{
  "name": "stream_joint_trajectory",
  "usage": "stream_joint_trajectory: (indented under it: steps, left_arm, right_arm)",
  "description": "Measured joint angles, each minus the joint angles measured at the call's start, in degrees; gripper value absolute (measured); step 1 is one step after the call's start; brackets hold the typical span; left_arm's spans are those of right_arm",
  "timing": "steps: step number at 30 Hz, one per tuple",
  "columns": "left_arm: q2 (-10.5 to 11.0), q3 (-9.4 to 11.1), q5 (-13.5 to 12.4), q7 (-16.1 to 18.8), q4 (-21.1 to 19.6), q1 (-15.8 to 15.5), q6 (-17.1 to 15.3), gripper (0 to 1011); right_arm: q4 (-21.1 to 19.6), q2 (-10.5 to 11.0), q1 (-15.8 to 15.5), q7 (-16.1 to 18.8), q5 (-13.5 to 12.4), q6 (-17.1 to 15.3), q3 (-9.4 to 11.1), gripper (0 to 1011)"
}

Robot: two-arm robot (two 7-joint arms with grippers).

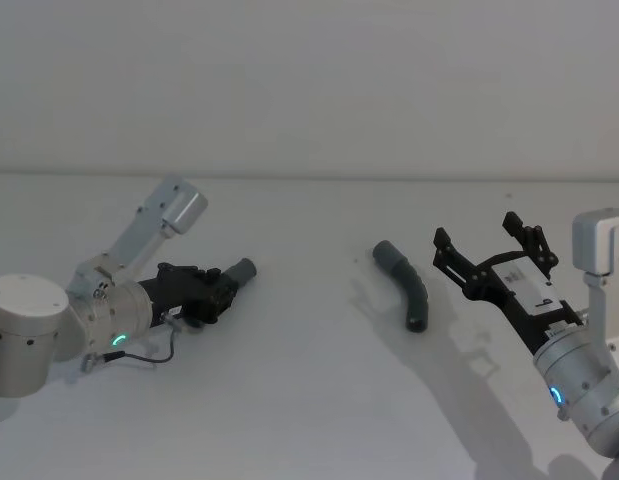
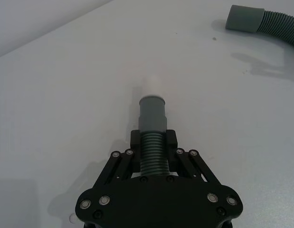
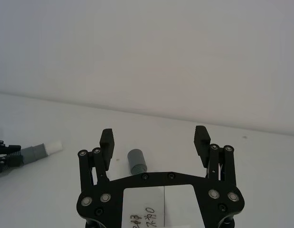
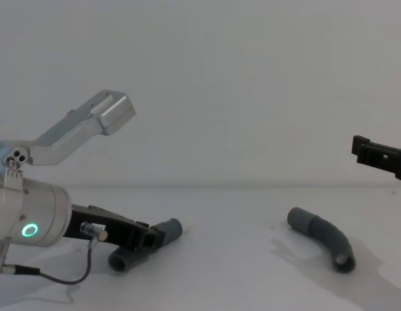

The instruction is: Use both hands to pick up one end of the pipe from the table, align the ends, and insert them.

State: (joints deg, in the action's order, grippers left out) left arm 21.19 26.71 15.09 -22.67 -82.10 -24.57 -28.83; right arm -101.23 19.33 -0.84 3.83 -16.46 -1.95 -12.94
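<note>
Your left fingers [image 2: 136,141]: closed on the ribbed body of one pipe piece [image 2: 152,156], whose whitish-tipped cuff [image 2: 153,107] juts past them, low at the left of the tabletop [image 1: 289,400]. Your right fingers [image 3: 107,140]: spread wide, holding nothing, raised over the right side. Second pipe piece [image 1: 409,290]: lying on the tabletop near them, lighter cuff [image 1: 387,255] at its far end.

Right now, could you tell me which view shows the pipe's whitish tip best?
Left wrist view: the tip sits close ahead of the left claw. Right wrist view shows it small; head and chest views leave it unclear.
</note>
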Motion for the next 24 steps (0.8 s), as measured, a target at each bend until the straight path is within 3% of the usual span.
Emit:
stream_joint_trajectory:
  steps: [24]
  left_arm:
    - [0.01, -0.01, 0.05, -0.07, 0.00, 0.00, -0.11, 300]
  right_arm:
    - [0.11, 0.24, 0.23, 0.35, 0.69, -0.29, -0.43, 1001]
